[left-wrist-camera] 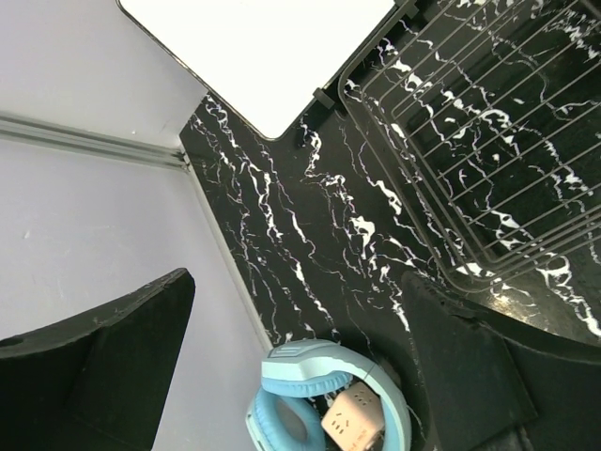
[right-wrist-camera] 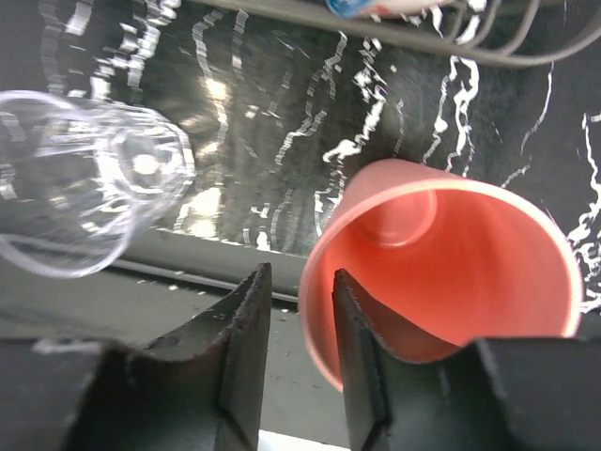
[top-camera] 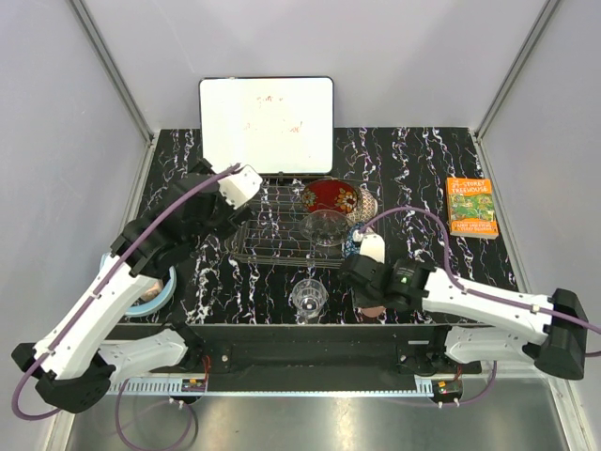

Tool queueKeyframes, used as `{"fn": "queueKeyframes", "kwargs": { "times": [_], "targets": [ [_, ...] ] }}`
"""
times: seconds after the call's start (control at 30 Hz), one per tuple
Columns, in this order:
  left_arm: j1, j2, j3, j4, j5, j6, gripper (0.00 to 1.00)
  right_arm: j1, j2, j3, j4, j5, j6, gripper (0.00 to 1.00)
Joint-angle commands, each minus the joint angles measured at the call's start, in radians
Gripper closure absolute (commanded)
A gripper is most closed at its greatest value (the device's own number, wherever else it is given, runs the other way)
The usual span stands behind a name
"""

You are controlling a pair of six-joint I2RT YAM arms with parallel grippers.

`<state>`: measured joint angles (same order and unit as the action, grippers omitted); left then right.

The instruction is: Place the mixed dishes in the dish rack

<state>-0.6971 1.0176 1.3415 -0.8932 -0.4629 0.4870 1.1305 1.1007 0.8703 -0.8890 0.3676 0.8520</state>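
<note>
The pink plastic cup (right-wrist-camera: 451, 272) is at the front edge of the black marbled worktop (top-camera: 488, 258), a little right of the middle, with its open mouth turned toward the right wrist camera. I cannot say if it stands upright or leans. I judge it light, thin-walled and somewhat springy, so it should not break, but a hard squeeze may bend it and a side push may make it skid. The rim seems the natural place to hold it.

The right gripper (right-wrist-camera: 300, 274) has one finger inside the mouth and one outside. The jaws are narrow but not yet pressed together, and a thin gap shows between the outer finger and the wall.

Just beside the cup, to the left, is the clear glass tumbler (right-wrist-camera: 84, 197), which is fragile and smooth. The thin-wire metal dish rack (top-camera: 272, 230) lies behind, toward the middle of the worktop. The left gripper (left-wrist-camera: 299, 282) hangs wide apart over the rack's left rear corner, holding nothing.
</note>
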Motion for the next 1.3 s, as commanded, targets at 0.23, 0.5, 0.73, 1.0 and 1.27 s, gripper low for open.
{"fn": "queueKeyframes", "kwargs": {
  "times": [0.23,0.5,0.73,1.0,1.27],
  "targets": [
    [0.030,0.027,0.085,-0.069,0.119,-0.133,0.01,0.008,0.105,-0.005,-0.016,0.045,0.062,0.88],
    [0.304,0.189,0.451,-0.180,0.395,-0.211,0.01,0.025,-0.024,0.182,-0.090,0.050,0.021,1.00],
    [0.677,0.435,0.860,-0.483,1.044,-0.384,0.01,0.029,-0.136,0.484,0.209,-0.156,-0.189,1.00],
    [0.860,0.618,0.871,-0.648,1.625,-0.357,0.01,-0.003,0.013,0.478,0.918,-0.442,-0.288,1.00],
    [0.863,0.562,0.835,-0.648,1.868,-0.338,0.01,-0.224,0.209,0.398,1.432,-0.867,0.093,1.00]
  ]
}}
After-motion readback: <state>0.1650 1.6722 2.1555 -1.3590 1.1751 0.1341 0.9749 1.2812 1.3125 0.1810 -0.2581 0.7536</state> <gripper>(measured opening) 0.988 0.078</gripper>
